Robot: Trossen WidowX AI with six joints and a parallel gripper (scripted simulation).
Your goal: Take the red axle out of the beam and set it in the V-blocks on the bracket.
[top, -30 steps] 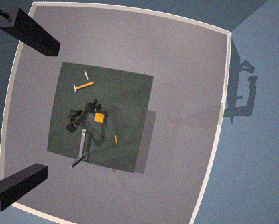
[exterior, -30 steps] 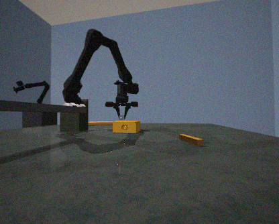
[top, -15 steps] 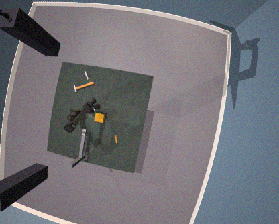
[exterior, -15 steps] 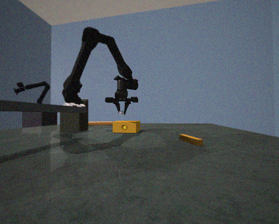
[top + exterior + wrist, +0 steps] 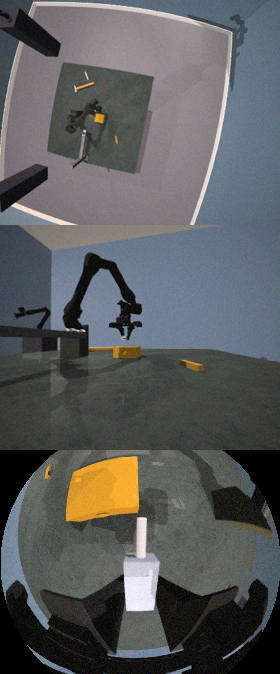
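Tool (image 5: 98, 110) (image 5: 124, 337) (image 5: 139, 578) observed partly closed, pads against a white block (image 5: 140, 585) with a thin pale rod (image 5: 141, 537) standing out of it; grip reads as firm. In the exterior view the tool hangs above the orange beam (image 5: 99, 118) (image 5: 129, 352) (image 5: 107, 490), with open air between the held piece and the beam. Beam lies on the tabletop (image 5: 128, 101) (image 5: 134, 400) (image 5: 190, 550); a round feature (image 5: 124, 353) marks its near face. Red axle: not distinguishable in any view, so whether it sits inside the beam cannot be told. Surroundings, top view, clock centred on the beam, 12 at picture top: hammer (image 5: 85, 85) (image 5: 101, 349) at 11, small white stick (image 5: 86, 75) beyond it, also 11; short orange bar (image 5: 116, 139) (image 5: 192, 365) at 5, lying apart; arm base at 9. Nearest obstacle is the grey bracket (image 5: 82, 146) (image 5: 33, 331), its inner end between 7 and 8, pale V-blocks (image 5: 84, 131) (image 5: 75, 330) on that end. V-blocks show no axle that can be made out. Bracket is raised on a post (image 5: 70, 347) and runs out past the tabletop's edge toward 7. Room is widest from 1 to 4, between beam and right-hand edge; the bracket side is tighter.
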